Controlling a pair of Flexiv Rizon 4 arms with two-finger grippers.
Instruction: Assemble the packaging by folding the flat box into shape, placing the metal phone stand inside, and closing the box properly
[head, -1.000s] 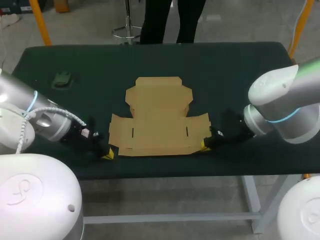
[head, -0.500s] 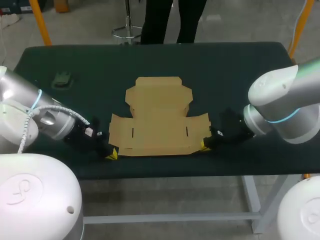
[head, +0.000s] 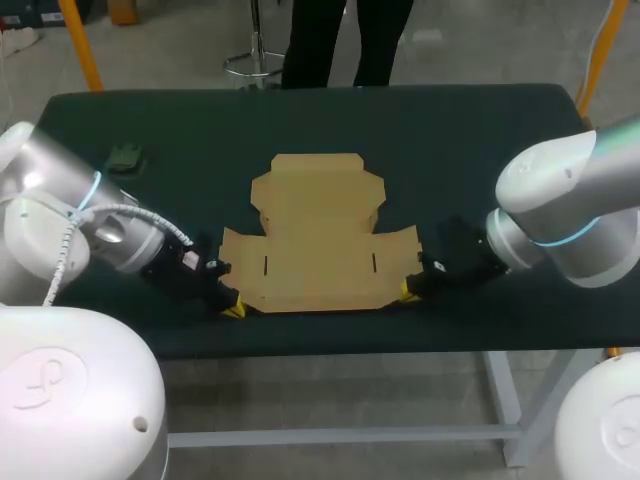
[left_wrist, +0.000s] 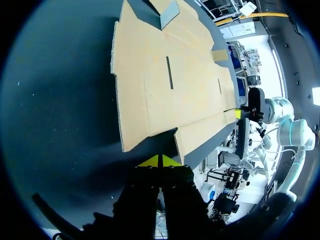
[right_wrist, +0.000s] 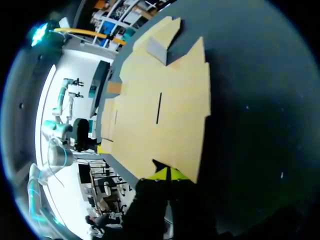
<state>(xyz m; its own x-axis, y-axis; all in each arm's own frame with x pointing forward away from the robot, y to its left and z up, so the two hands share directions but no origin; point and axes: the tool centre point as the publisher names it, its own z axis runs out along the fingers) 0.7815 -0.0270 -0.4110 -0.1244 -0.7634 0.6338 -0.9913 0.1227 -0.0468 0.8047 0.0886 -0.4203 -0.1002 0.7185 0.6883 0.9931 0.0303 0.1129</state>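
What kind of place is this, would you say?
Probably a robotics lab bench set up for packaging trials: a left arm and a right arm flank a dark table, with a flat box lying on it.

Open table (head: 450, 140) beyond flat box (head: 318, 235); dark lump (head: 125, 158), perhaps stand, far-left.
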